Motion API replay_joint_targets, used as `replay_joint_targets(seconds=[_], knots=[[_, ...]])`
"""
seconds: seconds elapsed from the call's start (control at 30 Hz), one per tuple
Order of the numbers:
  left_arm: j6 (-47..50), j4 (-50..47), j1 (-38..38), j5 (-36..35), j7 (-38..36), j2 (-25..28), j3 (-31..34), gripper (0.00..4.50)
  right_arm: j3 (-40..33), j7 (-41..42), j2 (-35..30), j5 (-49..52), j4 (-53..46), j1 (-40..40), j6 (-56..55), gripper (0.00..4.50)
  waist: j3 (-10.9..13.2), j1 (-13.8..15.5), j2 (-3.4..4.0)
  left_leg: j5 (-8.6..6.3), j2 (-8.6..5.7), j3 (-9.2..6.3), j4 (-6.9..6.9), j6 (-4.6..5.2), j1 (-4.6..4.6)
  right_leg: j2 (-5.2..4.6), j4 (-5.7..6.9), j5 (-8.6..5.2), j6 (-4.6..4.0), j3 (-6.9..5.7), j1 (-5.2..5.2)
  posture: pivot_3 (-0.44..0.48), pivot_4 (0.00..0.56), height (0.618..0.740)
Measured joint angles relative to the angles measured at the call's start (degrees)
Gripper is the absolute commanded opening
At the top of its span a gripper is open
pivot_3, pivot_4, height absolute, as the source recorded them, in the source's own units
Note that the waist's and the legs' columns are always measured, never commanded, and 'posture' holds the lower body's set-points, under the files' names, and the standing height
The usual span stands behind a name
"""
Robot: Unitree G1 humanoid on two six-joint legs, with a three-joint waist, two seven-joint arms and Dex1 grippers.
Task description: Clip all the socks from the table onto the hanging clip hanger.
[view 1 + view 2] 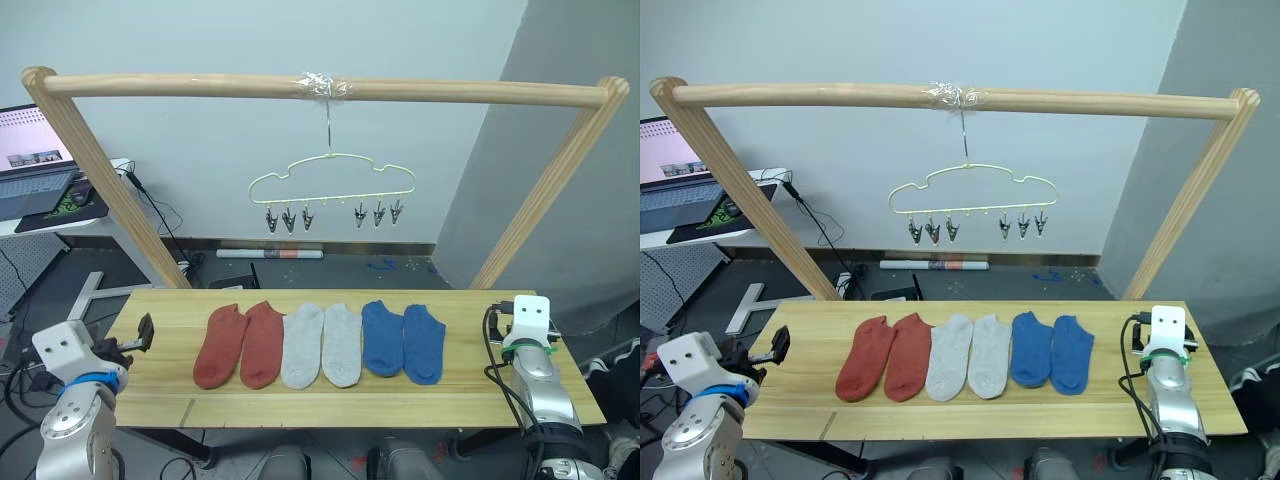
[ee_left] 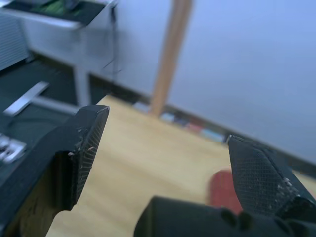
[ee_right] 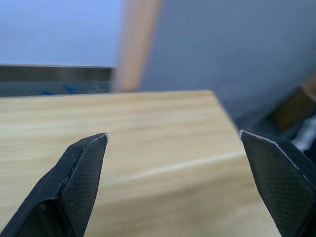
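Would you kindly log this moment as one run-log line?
socks: six on table | clip hanger: no socks clipped | left gripper: open, holding nothing | right gripper: open, holding nothing

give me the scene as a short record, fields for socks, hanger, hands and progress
socks: six flat in a row on the table, from the robot's left: two red socks, two grey socks, two blue socks
hanger: clip hanger hooked on the wooden pole, all six clips bare
left hand: open, holding nothing, over the table's left end
right hand: open, holding nothing, over the table's right end
progress: no sock clipped yet
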Motion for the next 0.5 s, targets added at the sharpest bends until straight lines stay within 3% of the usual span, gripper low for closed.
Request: replay_joint_targets(seconds=[0.17,0.3,0.47,0.5], knots=[[0.36,-5.33,-3.17,1.12,-2.52,-0.39,-6.95,4.45,3.42,10.51,-1.89,2.48,-2.24,-3.31,-1.09,4.50,0.35,-0.10,0.08,0.01,-0.03,-0.03,0.04,0.00,0.06,0.09,0.00,0.01,0.01,0.06,0.01,0.088,0.120,0.740],[0.24,-8.66,-8.41,1.41,-4.03,-1.80,-11.91,3.60,7.75,19.82,-3.10,4.49,-7.22,-5.09,-2.84,4.50,0.46,-0.26,0.11,0.01,-0.02,-0.03,-0.03,0.00,0.05,0.11,-0.05,0.01,0.02,0.08,0.02,0.078,0.127,0.740],[0.57,-7.19,-12.03,2.04,-4.46,-2.89,-14.79,1.99,10.79,27.93,-4.52,6.87,-12.24,-6.09,0.02,4.50,1.19,-0.39,0.12,0.00,0.00,-0.06,-0.03,0.01,-0.02,0.11,-0.08,0.00,0.02,0.07,-0.03,0.045,0.133,0.740],[0.67,-6.47,-12.71,2.65,-4.50,-3.16,-15.80,1.99,11.65,29.58,-4.62,7.43,-13.49,-6.23,0.77,4.50,1.34,-0.43,0.12,0.00,-0.01,-0.06,-0.02,0.01,-0.02,0.11,-0.07,0.00,0.02,0.07,-0.03,0.032,0.130,0.740]])
